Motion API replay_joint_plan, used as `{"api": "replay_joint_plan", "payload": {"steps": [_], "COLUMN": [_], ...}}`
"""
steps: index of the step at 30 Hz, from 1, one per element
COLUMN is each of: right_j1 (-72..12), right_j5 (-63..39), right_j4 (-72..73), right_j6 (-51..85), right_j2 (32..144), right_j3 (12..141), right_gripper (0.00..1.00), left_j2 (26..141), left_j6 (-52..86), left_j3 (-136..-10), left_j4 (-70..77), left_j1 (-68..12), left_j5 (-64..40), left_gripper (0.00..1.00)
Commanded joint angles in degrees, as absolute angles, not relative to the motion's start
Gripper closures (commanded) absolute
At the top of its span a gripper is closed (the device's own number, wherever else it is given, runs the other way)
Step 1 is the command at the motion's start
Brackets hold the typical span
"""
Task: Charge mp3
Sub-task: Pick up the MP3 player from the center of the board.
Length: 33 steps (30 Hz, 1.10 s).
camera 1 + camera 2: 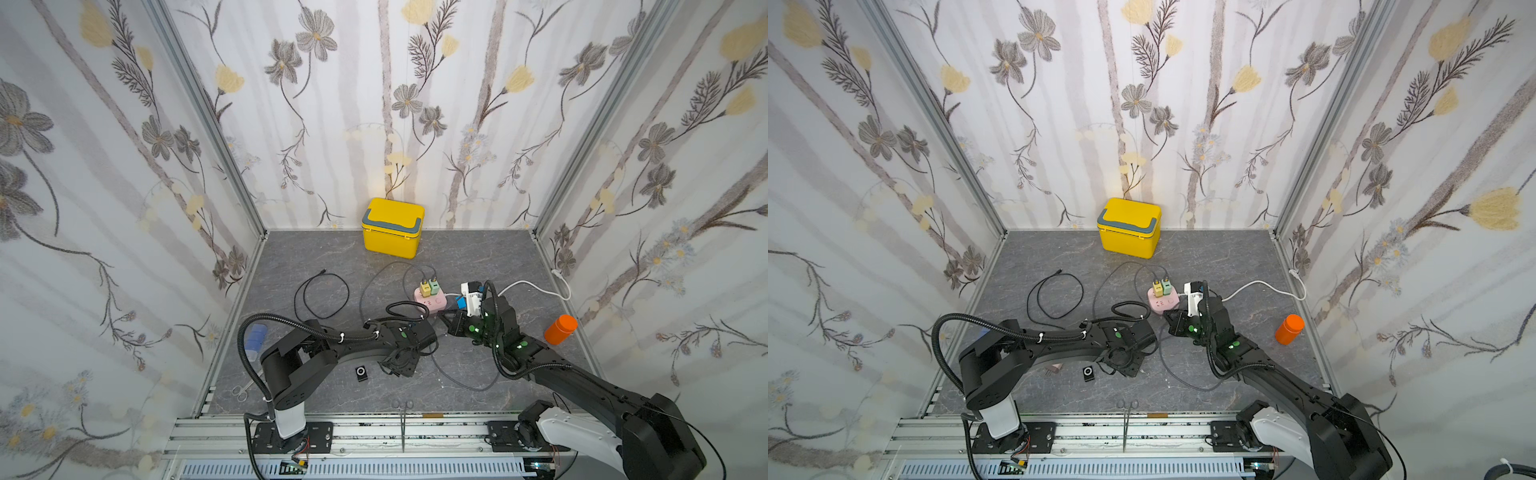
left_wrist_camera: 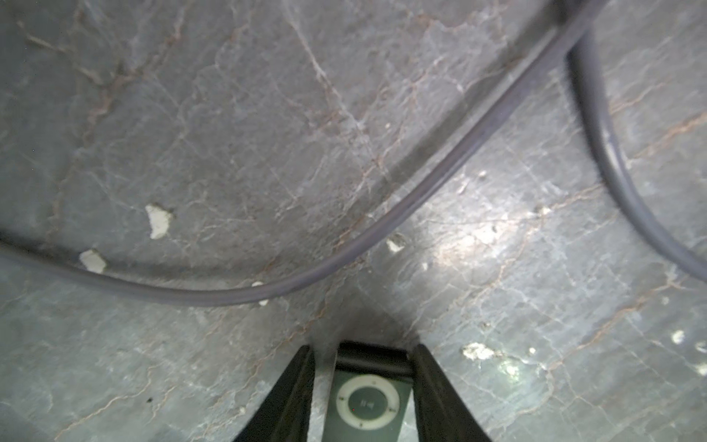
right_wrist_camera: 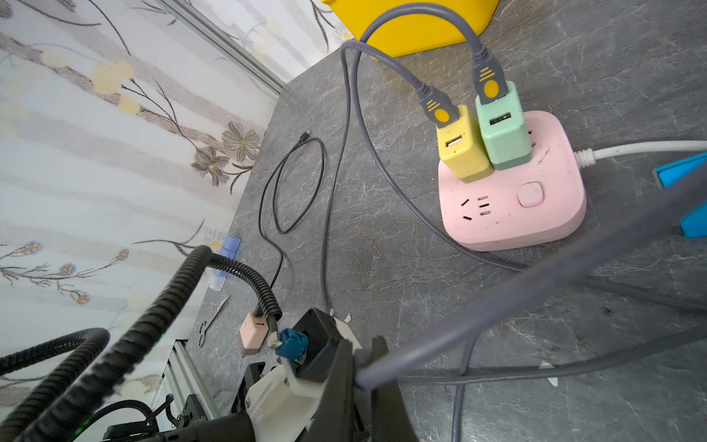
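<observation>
The mp3 (image 1: 362, 372), small and dark with a white control ring, lies flat on the grey table in both top views. In the left wrist view the mp3 (image 2: 367, 402) sits between the fingers of my left gripper (image 2: 362, 347). The jaws stand apart; table shows between one finger and the player, and the other finger is at its edge. My right gripper (image 3: 361, 356) is shut on a grey cable (image 3: 497, 302) and hovers beside the pink power strip (image 3: 512, 203). Two grey cables run from the yellow charger (image 3: 459, 147) and the green charger (image 3: 501, 126) on the strip.
A yellow box (image 1: 392, 227) stands at the back wall and an orange bottle (image 1: 561, 329) at the right. A black cable loop (image 1: 322, 293) lies left of the strip. Scissors (image 1: 243, 388), a pink plug (image 1: 1054, 369) and forceps (image 1: 402, 415) lie near the front.
</observation>
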<state>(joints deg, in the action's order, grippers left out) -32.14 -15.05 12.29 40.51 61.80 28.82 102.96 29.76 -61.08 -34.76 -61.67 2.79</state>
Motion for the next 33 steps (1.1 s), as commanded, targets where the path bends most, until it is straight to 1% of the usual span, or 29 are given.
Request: {"api": "replay_joint_plan", "payload": {"steps": [1, 6, 15, 19, 26, 31, 33], "right_j1": [-32.2, -32.2, -32.2, -32.2, -32.1, -32.1, -32.1], "right_j5": [-15.0, -15.1, -15.4, -15.7, -15.8, -15.9, -15.6], "right_j4": [13.7, 13.9, 14.1, 14.2, 14.3, 14.5, 14.2], "right_j6": [41.2, 41.4, 41.6, 41.5, 41.3, 41.0, 40.6], "right_j2": [61.7, 61.8, 61.9, 61.8, 61.7, 61.6, 61.5], "right_j3": [28.7, 28.8, 28.7, 28.6, 28.2, 27.9, 27.8], "right_gripper": [1.00, 1.00, 1.00, 1.00, 1.00, 1.00, 1.00], "left_j2": [103.2, 102.4, 105.5, 105.7, 105.2, 105.5, 105.4], "left_j6": [27.6, 27.0, 29.8, 30.5, 31.0, 31.4, 31.4], "left_j3": [-59.5, -58.2, -60.2, -60.3, -59.0, -59.0, -58.9], "left_j4": [-38.7, -39.2, -36.6, -35.6, -36.5, -37.6, -38.0], "left_j1": [-61.8, -61.7, -61.6, -61.1, -60.6, -60.5, -60.5], "left_j5": [-2.9, -3.1, -1.4, -2.4, -3.0, -1.5, -1.4], "left_gripper": [0.56, 0.56, 0.55, 0.55, 0.62, 0.67, 0.71]}}
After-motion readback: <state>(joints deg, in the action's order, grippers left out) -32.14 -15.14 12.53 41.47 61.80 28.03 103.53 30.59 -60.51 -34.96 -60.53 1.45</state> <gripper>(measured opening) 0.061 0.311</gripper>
